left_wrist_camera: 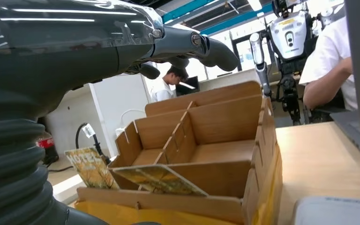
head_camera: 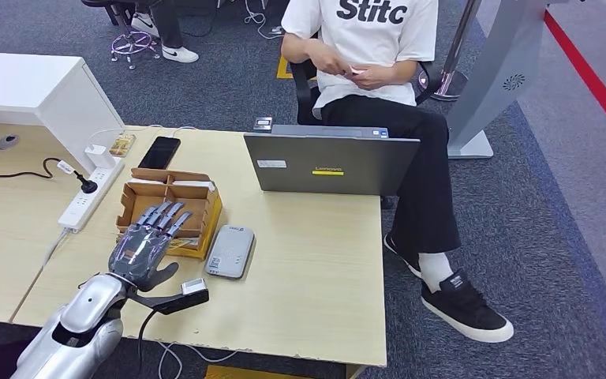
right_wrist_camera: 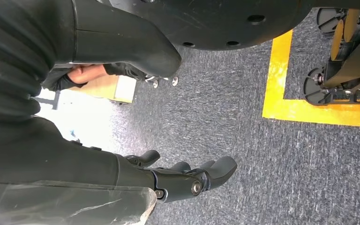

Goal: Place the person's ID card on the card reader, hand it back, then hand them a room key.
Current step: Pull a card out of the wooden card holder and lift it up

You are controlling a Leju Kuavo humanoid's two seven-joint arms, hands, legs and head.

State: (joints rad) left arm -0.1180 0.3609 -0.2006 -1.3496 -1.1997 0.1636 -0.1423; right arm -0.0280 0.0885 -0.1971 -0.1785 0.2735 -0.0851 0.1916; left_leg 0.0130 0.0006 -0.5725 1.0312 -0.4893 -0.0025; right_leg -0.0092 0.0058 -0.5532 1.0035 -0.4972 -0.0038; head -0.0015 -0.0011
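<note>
You face a grey open laptop (head_camera: pixel 331 162), a black phone (head_camera: pixel 159 152) and a white power strip (head_camera: pixel 91 194) on the desk.

Head camera looks down; left wrist camera (low, close) shares the cardboard box (head_camera: pixel 170 207).

Glossy silver arm (head_camera: pixel 79 324), dark grey robot hand (head_camera: pixel 146 245) with metallic fingers, seemingly ribbed wrist cover
</note>
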